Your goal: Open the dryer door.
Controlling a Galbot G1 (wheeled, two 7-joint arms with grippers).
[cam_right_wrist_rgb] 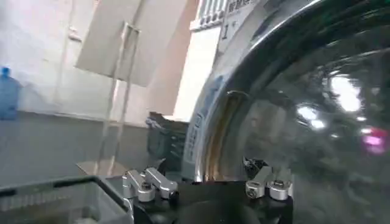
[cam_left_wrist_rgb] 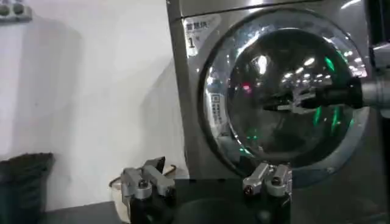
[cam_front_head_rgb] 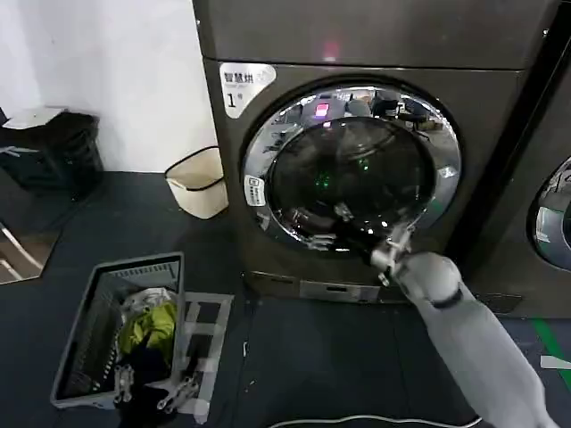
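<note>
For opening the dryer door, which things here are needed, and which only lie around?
Needed:
- dryer door
- right gripper, in front of the door's glass

Lying around:
- laundry basket with clothes
- beige bin beside the dryer
- second machine's door
- left gripper, facing the dryer, apart from it

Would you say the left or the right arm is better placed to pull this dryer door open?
Right, probably: the right gripper is already close to the dryer door, in front of its glass, while the left gripper hangs back, well short of it.

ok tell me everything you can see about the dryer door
The dryer door is a large round porthole: a shiny chrome ring around dark tinted glass, set in the grey front by a white "1" sticker. It looks shut, flush with the front. The right gripper is in front of its glass; contact is unclear.
</note>
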